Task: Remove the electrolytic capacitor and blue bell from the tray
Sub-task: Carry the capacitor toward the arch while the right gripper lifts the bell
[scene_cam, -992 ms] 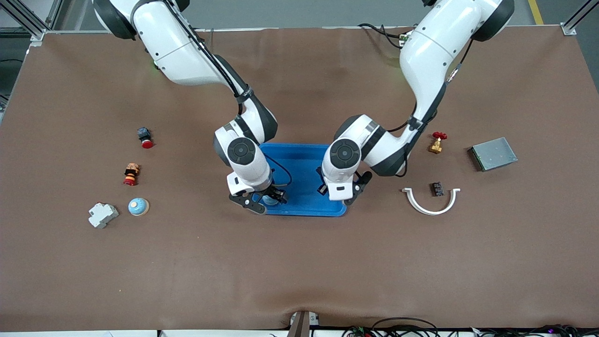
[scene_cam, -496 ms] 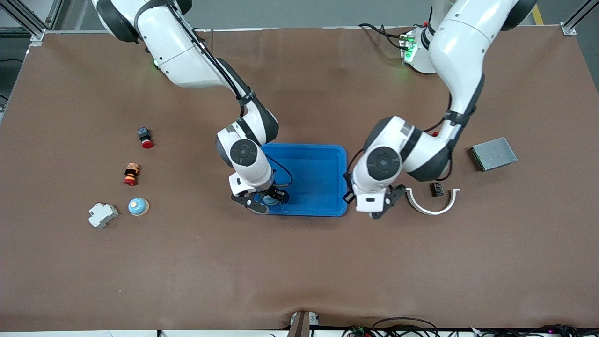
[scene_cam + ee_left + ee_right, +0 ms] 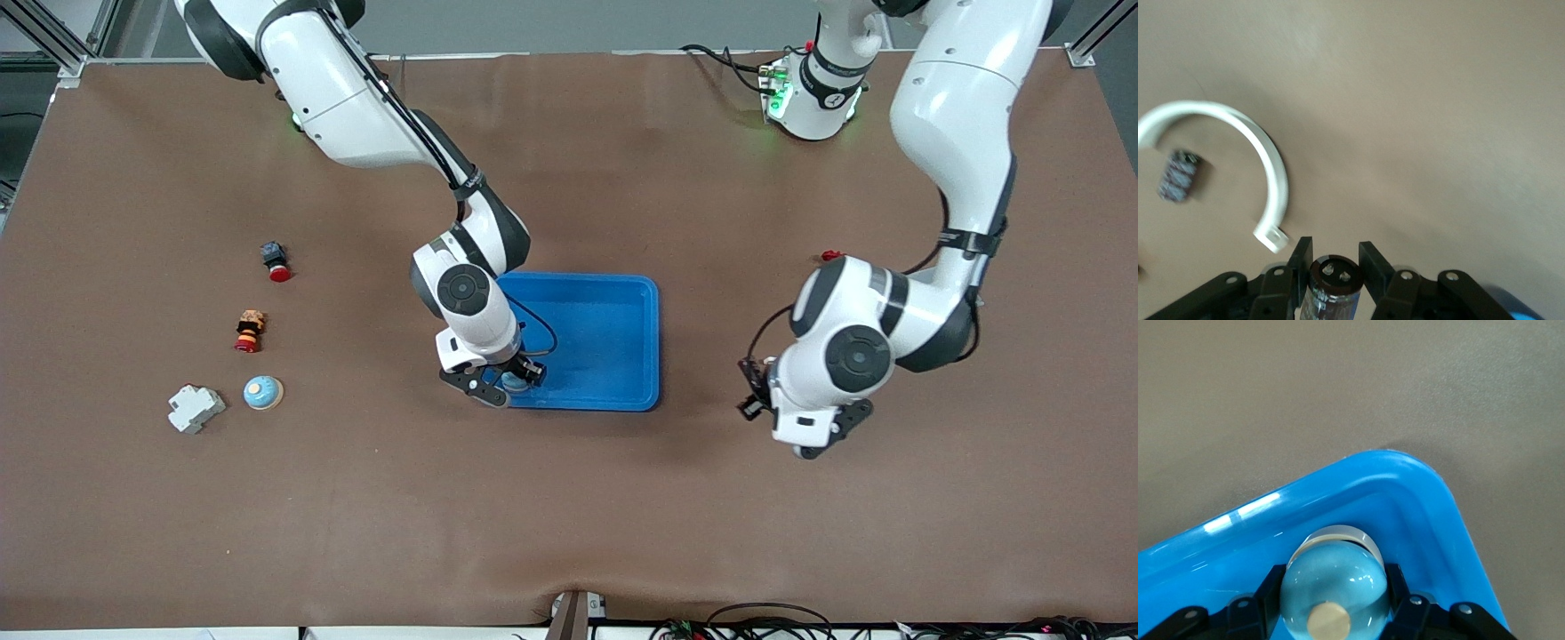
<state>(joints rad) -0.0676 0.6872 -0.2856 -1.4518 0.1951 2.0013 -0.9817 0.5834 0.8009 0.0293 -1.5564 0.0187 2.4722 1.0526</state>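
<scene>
Left gripper (image 3: 1331, 248) hangs over bare table (image 3: 569, 516) toward the left arm's end, well clear of the blue tray (image 3: 658, 347). Its two fingers are pressed against either side of the capacitor (image 3: 1331, 287), a dark cylinder seen end-on with two metal terminals on its top face. The right gripper (image 3: 511, 384) is down in the tray's corner that lies nearest the front camera on the right arm's side. Its fingers are drawn in against the flanks of the bell (image 3: 1335, 583), a pale blue dome with a tan button on top. The bell sits inside the tray wall; whether it rests on the tray floor cannot be told. The brown table carries everything else. The tray lies near its middle, with nothing else showing on its blue floor. In the left wrist view a white half-ring (image 3: 1275, 180) lies flat on the table just beside the held capacitor, and a small dark component (image 3: 1179, 175) sits inside its curve. At the right arm's end lie a grey-white block (image 3: 196, 408), a spare bell (image 3: 263, 392) just beside it, a stacked red and orange part (image 3: 250, 331) and, farthest from the front camera, a black part with a red cap (image 3: 276, 260).
</scene>
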